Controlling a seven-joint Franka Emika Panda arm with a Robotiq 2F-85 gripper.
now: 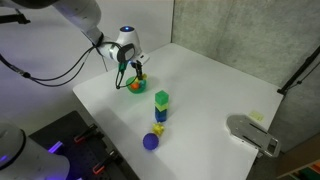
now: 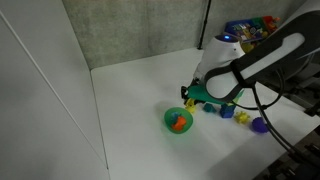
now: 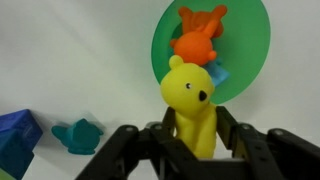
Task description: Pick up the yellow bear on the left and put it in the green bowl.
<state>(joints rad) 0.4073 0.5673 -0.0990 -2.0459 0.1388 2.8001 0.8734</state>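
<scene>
Bear [image 3: 192,100], yellow, upright, clamped round the body between the two fingers [image 3: 140,150] of the tool [image 3: 195,135]; head sticks out past the fingertips. Green bowl [image 3: 250,60] sits just beyond it on the white desk [image 3: 80,60], with an orange toy [image 3: 198,35] inside. In an exterior view the tool [image 1: 131,72] hangs close above the bowl. Teal toy [image 3: 78,135] and blue block [image 3: 15,140] lie off to one side. Block stack [image 1: 161,105] and blue ball [image 1: 151,141] stand well apart from the bowl.

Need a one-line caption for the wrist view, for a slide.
Wrist view: gripper holds the yellow bear upright, the green bowl beyond it containing an orange toy.
</scene>
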